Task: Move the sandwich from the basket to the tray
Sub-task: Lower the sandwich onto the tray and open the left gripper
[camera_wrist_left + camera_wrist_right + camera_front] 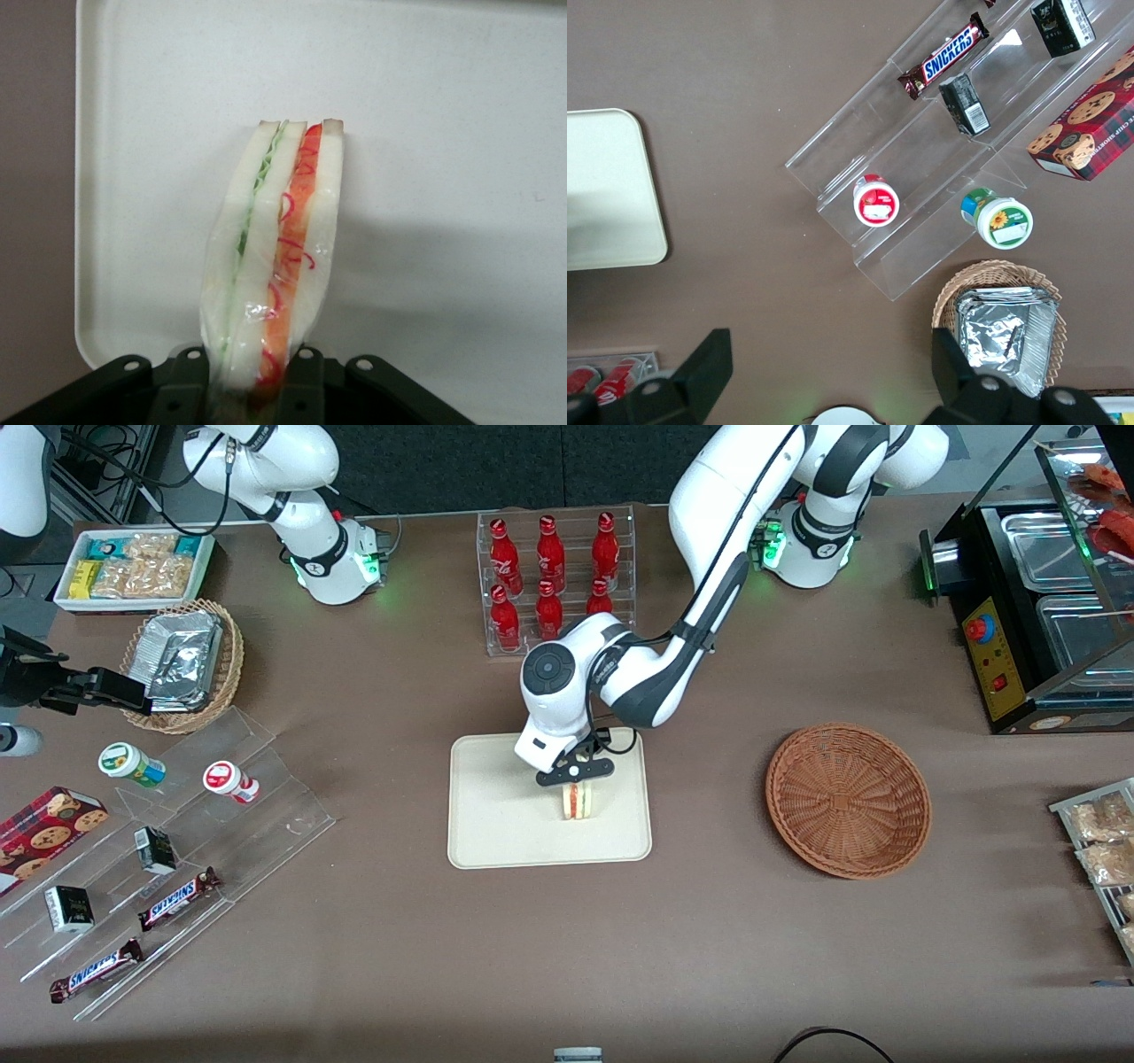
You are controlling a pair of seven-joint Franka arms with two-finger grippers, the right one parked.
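At the front view's centre, the end effector (577,771) grips the sandwich (578,801) over the tray (496,815), basket (848,799) empty; releasing it looks next.

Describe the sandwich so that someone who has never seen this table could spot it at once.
Find the cream tray mid-table, nearer the camera than the red bottles. The gripper holds the sandwich over it: the only pale wedge with red and green filling.
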